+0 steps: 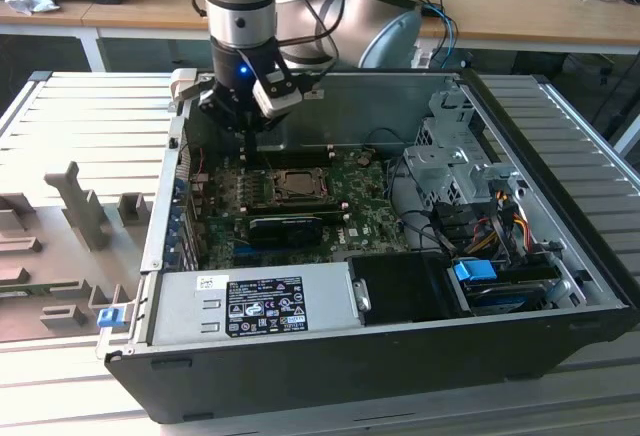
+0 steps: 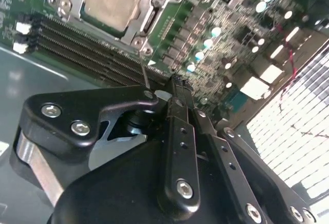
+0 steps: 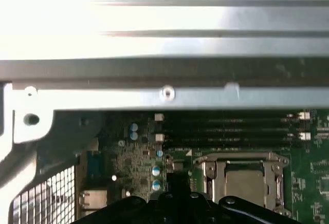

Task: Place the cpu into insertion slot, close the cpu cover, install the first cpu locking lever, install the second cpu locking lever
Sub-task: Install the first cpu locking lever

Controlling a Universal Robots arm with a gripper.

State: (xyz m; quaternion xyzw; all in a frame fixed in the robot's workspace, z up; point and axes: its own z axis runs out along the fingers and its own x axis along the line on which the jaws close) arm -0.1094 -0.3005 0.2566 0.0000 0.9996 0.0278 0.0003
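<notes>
With the cpu (image 2: pixel 110 0) seated in the insertion slot (image 1: pixel 297 185) under the cpu cover (image 2: pixel 149 8) mid-board, my pincer (image 2: pixel 177 88), pinched shut and empty, hovers beside the socket's far edge, so I judge no locking lever is in hand.

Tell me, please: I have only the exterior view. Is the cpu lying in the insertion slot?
Observer: Yes. In the second wrist view the cpu lies flat in the insertion slot, pale face up.
Operator: And the cpu cover?
Observer: In the first wrist view the cpu cover lies down as a frame around the cpu.
Operator: Is the gripper over the cpu?
Observer: No. In the second wrist view the gripper is beside the slot, past the memory slots.
</notes>
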